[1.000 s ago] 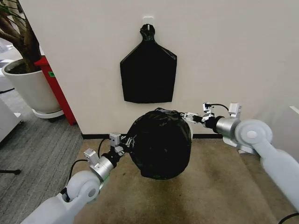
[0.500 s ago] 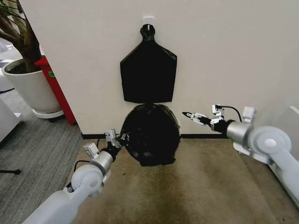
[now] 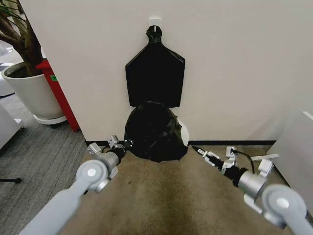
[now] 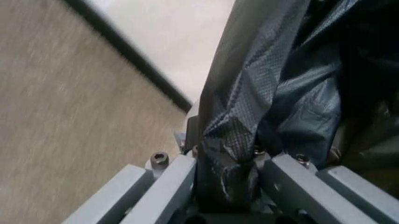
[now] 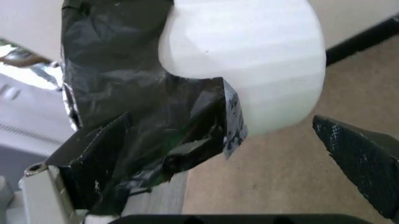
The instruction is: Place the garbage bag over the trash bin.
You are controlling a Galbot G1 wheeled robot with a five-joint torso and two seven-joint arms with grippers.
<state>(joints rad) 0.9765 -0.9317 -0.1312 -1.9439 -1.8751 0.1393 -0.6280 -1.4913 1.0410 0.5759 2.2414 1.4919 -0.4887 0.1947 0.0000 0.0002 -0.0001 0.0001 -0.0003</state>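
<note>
Head view puts the bag (image 3: 154, 131) draped over the bin (image 3: 183, 132) at the wall, my left claw (image 3: 126, 144) clamped on its left edge. My right claw (image 3: 198, 149), jaws apart and empty, sits just off the bin's bare right side (the nearer arm for that uncovered wall).

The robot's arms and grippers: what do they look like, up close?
Both arms are smooth silver-grey tubes with rounded, ball-like joints. The left gripper and right gripper are small blocks of grey metal and black parts, with thin black cables looping beside each wrist. The left wrist view shows flat grey metal fingers with small hex screws. The right wrist view shows a dark, textured pointed fingertip.
</note>
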